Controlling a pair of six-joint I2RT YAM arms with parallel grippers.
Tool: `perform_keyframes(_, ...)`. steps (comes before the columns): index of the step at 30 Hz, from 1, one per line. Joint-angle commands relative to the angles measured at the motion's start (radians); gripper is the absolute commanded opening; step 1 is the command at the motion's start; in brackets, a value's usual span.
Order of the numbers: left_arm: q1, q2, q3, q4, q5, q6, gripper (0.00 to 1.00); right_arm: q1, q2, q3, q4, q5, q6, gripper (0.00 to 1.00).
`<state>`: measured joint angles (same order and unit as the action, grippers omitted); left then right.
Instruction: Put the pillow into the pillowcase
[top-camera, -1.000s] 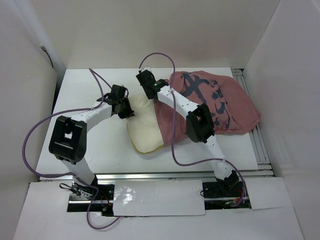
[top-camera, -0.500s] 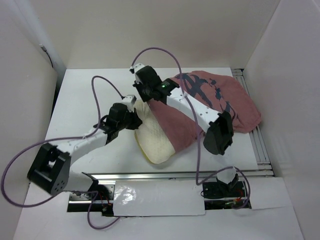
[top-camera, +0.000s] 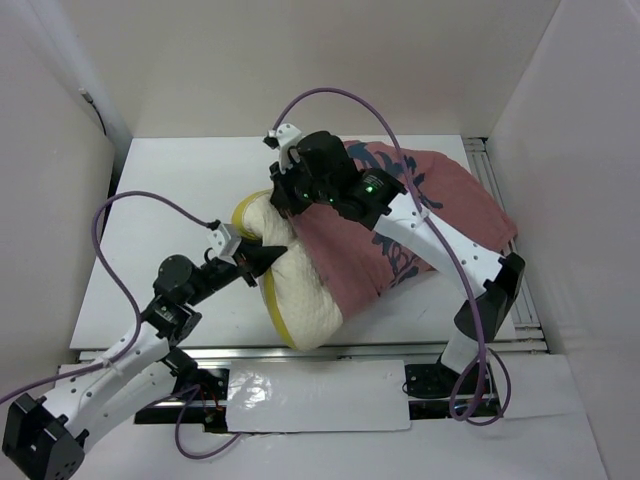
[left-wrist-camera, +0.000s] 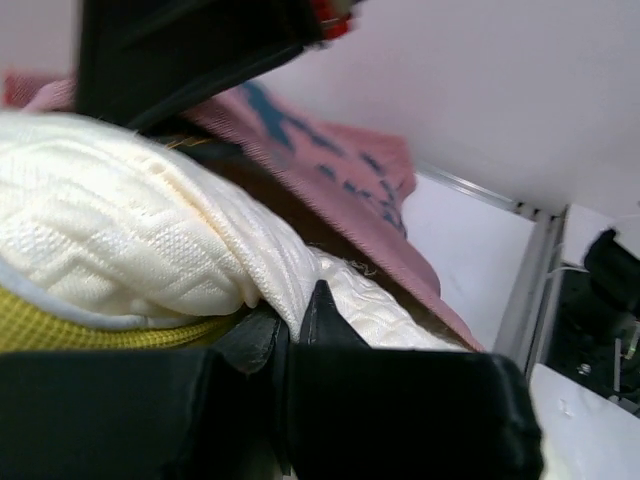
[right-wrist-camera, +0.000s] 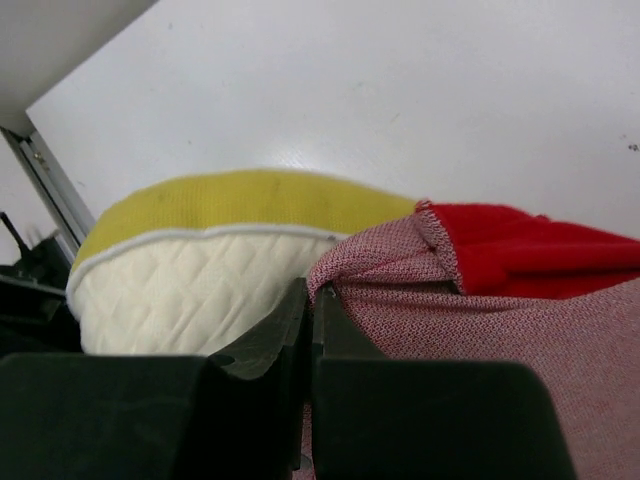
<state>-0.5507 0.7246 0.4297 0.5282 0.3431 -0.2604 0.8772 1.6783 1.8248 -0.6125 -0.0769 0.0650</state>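
The cream pillow (top-camera: 305, 295) with its yellow edge is held up over mid-table, its right side tucked under the mouth of the dusty pink-red pillowcase (top-camera: 450, 195), which spreads to the back right. My left gripper (top-camera: 274, 256) is shut on a fold of the pillow's cream cover (left-wrist-camera: 150, 240) at its left side; in the left wrist view the gripper (left-wrist-camera: 297, 305) pinches that fabric, with the pillowcase (left-wrist-camera: 330, 150) behind. My right gripper (top-camera: 286, 198) is shut on the pillowcase hem (right-wrist-camera: 400, 250) beside the pillow (right-wrist-camera: 190, 290); the gripper (right-wrist-camera: 312, 295) holds the hem's edge.
White walls close in the table (top-camera: 180, 190) at the back and both sides. A metal rail (top-camera: 525, 290) runs along the right edge and another along the near edge. Purple cables (top-camera: 330, 95) loop above both arms.
The left arm has drawn back toward the near left, still holding the pillow. The right arm has swung its elbow out right. The pillow now is nearer and hangs more steeply.
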Motion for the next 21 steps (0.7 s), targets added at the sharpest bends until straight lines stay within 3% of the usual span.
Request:
perform_keyframes(1,-0.022,-0.05,0.02,0.262,0.162,0.072,0.0,0.036,0.03,0.103,0.07,-0.033,0.059,0.0)
perform_keyframes(6,-0.032,-0.019,-0.078,0.445,0.05,0.039,0.0,0.078,0.09,0.229,-0.002,-0.209,0.059,0.0)
perform_keyframes(12,-0.041,0.339,0.001,0.613,-0.1,-0.022,0.0,0.12,0.138,0.295,-0.082,-0.348,0.124,0.0)
perform_keyframes(15,-0.041,0.413,0.015,0.578,-0.266,-0.075,0.0,0.129,0.147,0.213,-0.055,-0.287,0.174,0.0)
perform_keyframes(19,-0.051,0.449,-0.052,0.524,-0.38,-0.12,0.0,0.129,0.147,0.11,-0.017,-0.096,0.228,0.0)
perform_keyframes(21,-0.051,0.435,-0.075,0.442,-0.406,-0.166,0.0,0.12,0.158,0.067,-0.007,-0.012,0.255,0.12)
